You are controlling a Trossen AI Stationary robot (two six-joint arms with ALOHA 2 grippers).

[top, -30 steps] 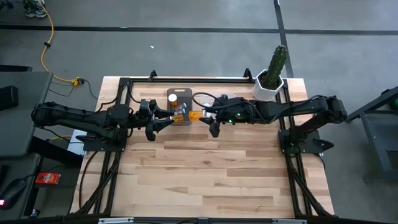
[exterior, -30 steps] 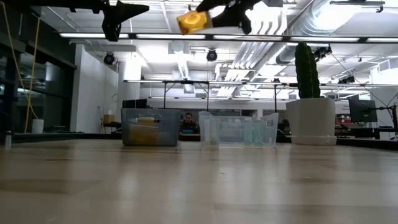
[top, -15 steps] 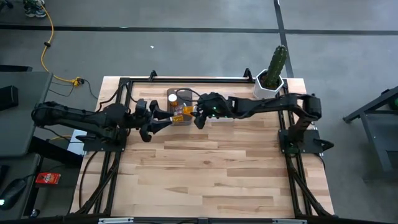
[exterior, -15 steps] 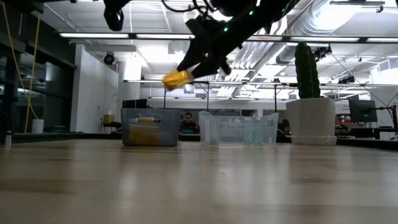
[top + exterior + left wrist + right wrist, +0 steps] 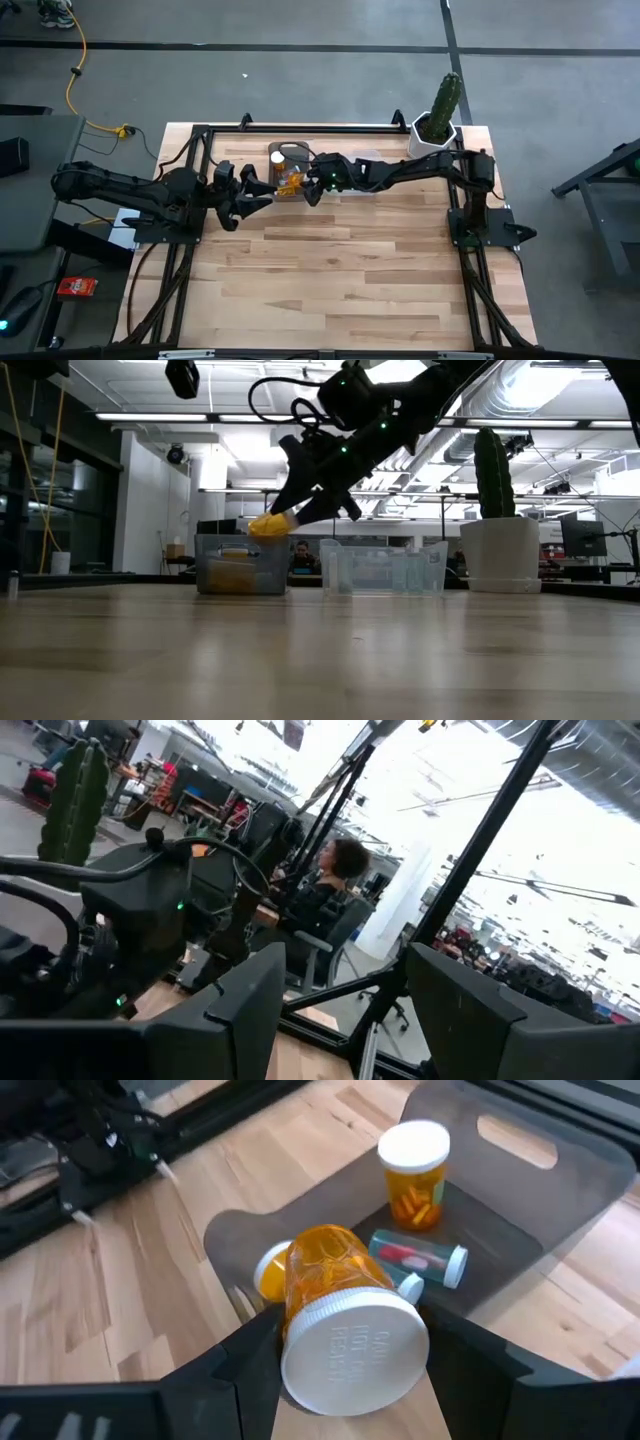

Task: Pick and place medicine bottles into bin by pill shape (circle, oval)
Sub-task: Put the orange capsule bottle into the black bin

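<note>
My right gripper (image 5: 303,188) (image 5: 352,1342) is shut on an amber medicine bottle (image 5: 325,1265) with a white cap. It holds the bottle over the grey bin (image 5: 287,153), just above the bin's rim in the low view (image 5: 270,525). Inside the bin stand an upright amber bottle (image 5: 413,1165) and lie a clear bottle with red pills (image 5: 415,1260) and another amber one (image 5: 268,1275). My left gripper (image 5: 256,196) is open and empty, just left of the grey bin and above the table. My right gripper pinches the amber bottle at its cap end (image 5: 300,1330) between its two fingers, one on each side. The white cap (image 5: 355,1350) faces back toward the wrist. The fingers slant down toward the table's left. The bottle is lifted clear and tilted, its base pointing down at the bin.
A clear bin (image 5: 385,568) stands right of the grey bin, partly under my right arm. A white pot with a green cactus (image 5: 437,125) is at the far right corner. The near half of the wooden table (image 5: 340,280) holds nothing.
My right gripper has gone toward the table's left and down, tipping its fingers downward, and carried the amber bottle from high up to just above the grey bin. My left gripper has risen a little.
</note>
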